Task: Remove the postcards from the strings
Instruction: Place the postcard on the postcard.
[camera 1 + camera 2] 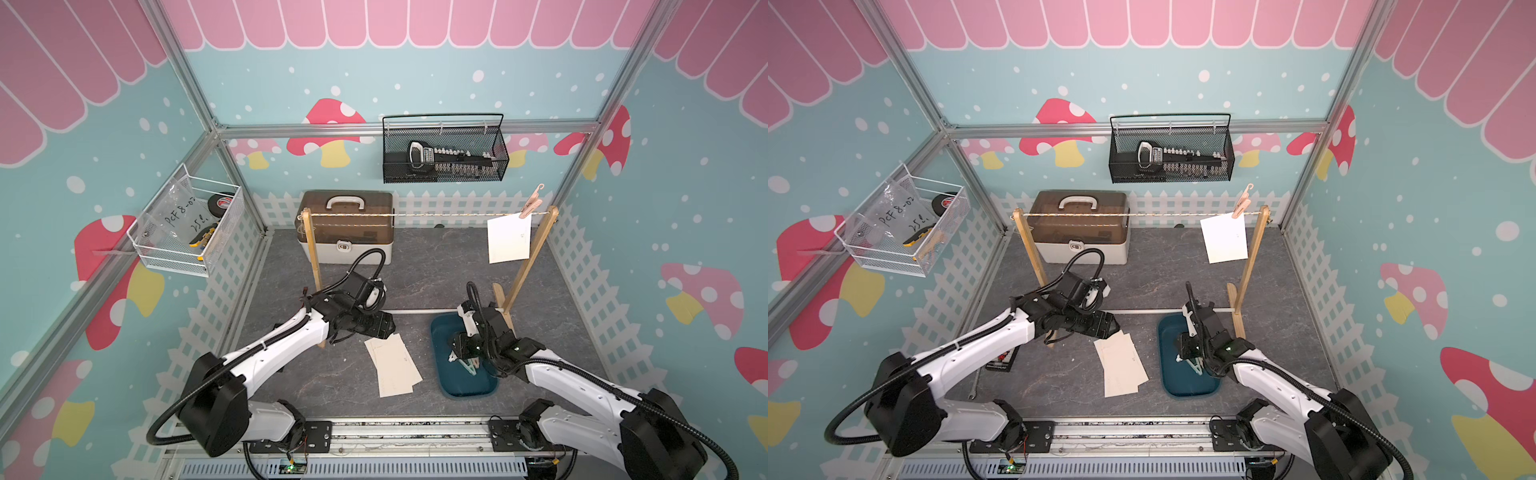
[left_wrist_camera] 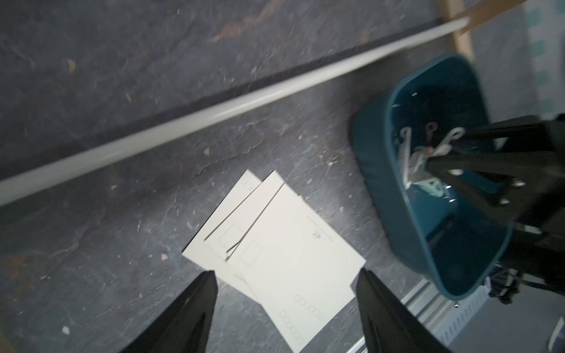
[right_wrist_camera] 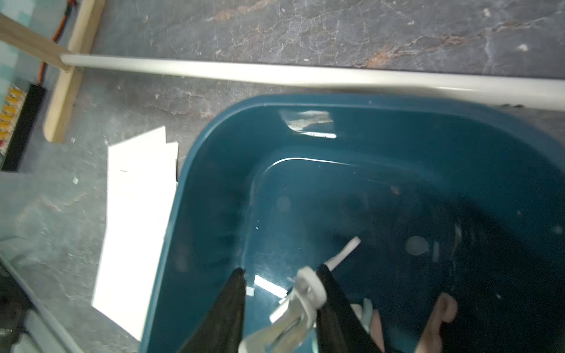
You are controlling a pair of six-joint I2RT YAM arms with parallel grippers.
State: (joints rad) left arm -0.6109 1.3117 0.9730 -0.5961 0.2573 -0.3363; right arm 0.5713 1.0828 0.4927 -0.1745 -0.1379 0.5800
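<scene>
One off-white postcard (image 1: 509,239) (image 1: 1224,239) hangs from the string (image 1: 415,215) (image 1: 1142,214) near the right upright, held by a pink clothespin (image 1: 532,205). Several postcards (image 1: 395,365) (image 2: 290,244) lie stacked on the table. My left gripper (image 1: 390,327) (image 2: 287,272) hovers over the stack's far end, open and holding nothing. My right gripper (image 1: 463,359) (image 3: 281,268) is inside the teal tray (image 1: 469,390) (image 3: 214,214) with its jaws apart. A white clothespin (image 3: 305,290) lies loosely between them, against one finger.
A white rod (image 1: 424,309) joins the stand's feet just behind both grippers. The wooden uprights (image 1: 309,249) (image 1: 532,257) flank them. A brown-lidded toolbox (image 1: 347,226) stands at the back. More clothespins (image 1: 467,365) lie in the tray. Wire baskets hang on the walls.
</scene>
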